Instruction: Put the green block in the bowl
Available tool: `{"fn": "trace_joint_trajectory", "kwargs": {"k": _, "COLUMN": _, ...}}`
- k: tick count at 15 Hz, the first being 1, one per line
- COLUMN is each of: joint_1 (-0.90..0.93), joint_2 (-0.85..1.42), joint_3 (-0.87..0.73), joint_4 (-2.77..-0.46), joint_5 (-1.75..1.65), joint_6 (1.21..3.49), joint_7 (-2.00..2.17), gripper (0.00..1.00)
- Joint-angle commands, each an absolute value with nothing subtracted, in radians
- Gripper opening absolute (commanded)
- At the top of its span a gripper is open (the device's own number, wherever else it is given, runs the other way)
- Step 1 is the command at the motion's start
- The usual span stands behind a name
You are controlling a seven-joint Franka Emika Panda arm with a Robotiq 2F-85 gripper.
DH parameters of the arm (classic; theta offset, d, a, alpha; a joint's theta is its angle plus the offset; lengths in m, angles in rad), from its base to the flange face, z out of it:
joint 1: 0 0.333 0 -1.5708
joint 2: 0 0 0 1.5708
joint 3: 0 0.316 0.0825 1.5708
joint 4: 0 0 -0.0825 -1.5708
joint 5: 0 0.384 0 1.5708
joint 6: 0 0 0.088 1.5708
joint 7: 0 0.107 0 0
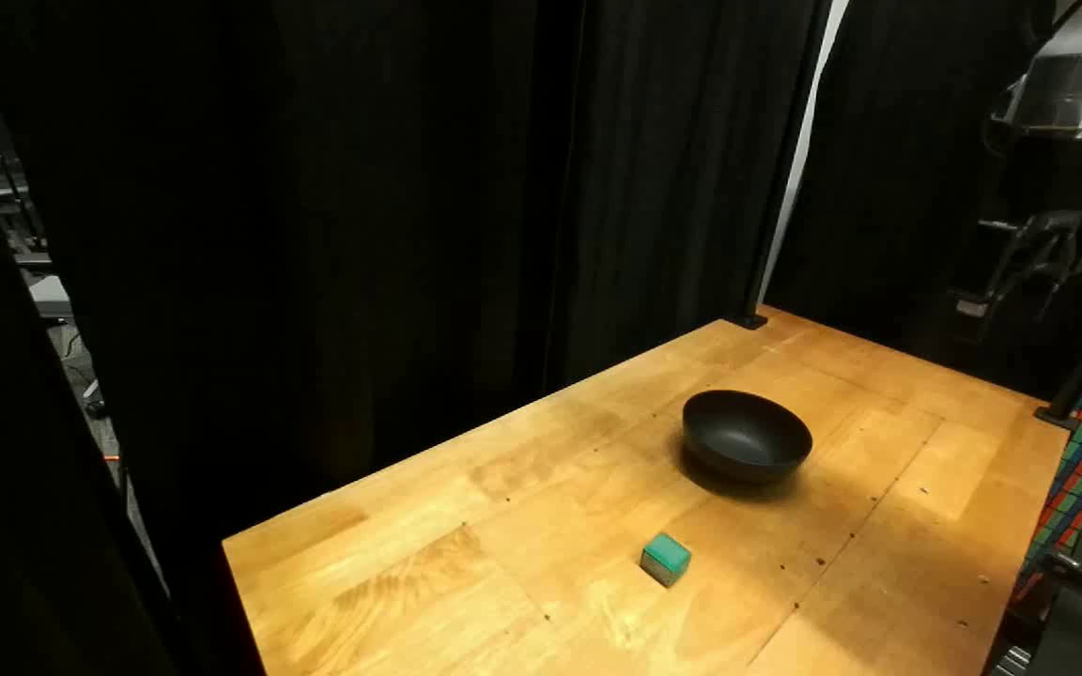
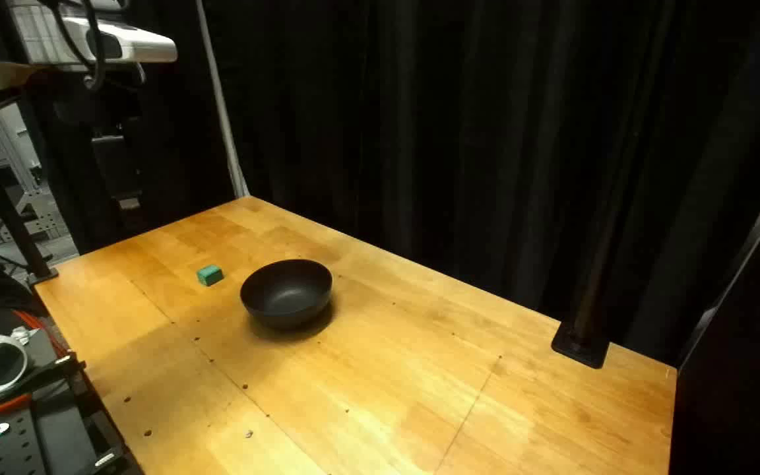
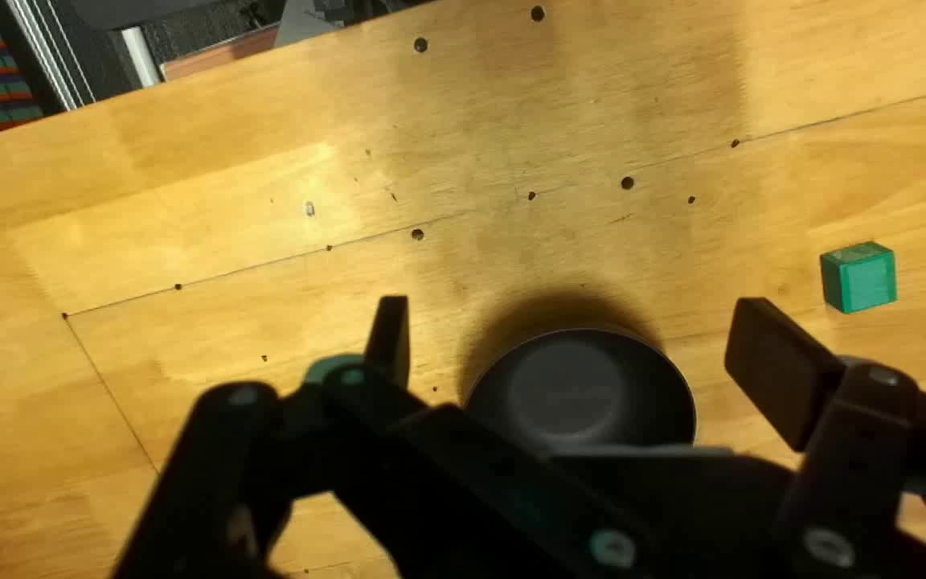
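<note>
The place looked like a robotics lab. Black curtains (image 1: 409, 235) hung beside a wooden tabletop (image 2: 386, 396) pitted with small round holes (image 3: 628, 183), and black posts (image 2: 7, 208) rose from its edge on flat feet (image 2: 581, 348). Part of a robot arm (image 2: 146, 46) showed higher up. Beyond, an exterior view held metal framing (image 2: 40, 211) punched with holes; a dark perforated board (image 2: 16, 437) lay just beside the tabletop.

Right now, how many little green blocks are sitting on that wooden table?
1. The green block rests on the wooden table, outside the black bowl and apart from it. Both exterior views and the wrist view show it; no second one appears in any.
</note>
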State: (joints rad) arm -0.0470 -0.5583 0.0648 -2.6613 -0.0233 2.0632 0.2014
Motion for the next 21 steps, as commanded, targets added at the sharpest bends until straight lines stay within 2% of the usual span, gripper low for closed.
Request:
{"fn": "trace_joint_trajectory", "kwargs": {"k": 1, "joint_1": -0.043, "joint_2": -0.558, "joint_3": 0.061, "joint_4": -2.658, "joint_5": -0.026, "joint_6": 2.061, "joint_7": 0.203, "gripper": 1.0}}
{"fn": "trace_joint_trajectory", "kwargs": {"k": 6, "joint_1": -0.043, "joint_2": -0.559, "joint_3": 0.061, "joint_4": -2.654, "joint_5": -0.026, "joint_6": 2.061, "joint_7": 0.203, "gripper": 1.0}}
{"fn": "trace_joint_trajectory", "kwargs": {"k": 9, "joint_1": 0.027, "joint_2": -0.503, "joint_3": 0.093, "joint_4": -2.669, "joint_5": 0.019, "joint_6": 2.13, "joint_7": 0.179, "gripper": 1.0}}
{"fn": "trace_joint_trajectory", "kwargs": {"k": 16, "joint_1": 0.276, "joint_2": -0.227, "joint_3": 0.14, "joint_4": -2.691, "joint_5": 0.304, "joint_6": 2.437, "joint_7": -0.022, "gripper": 1.0}}
{"fn": "trace_joint_trajectory", "kwargs": {"k": 21, "joint_1": 0.304, "joint_2": 0.017, "joint_3": 0.222, "joint_4": -2.604, "joint_5": 0.297, "joint_6": 2.712, "joint_7": 0.022, "gripper": 1.0}}
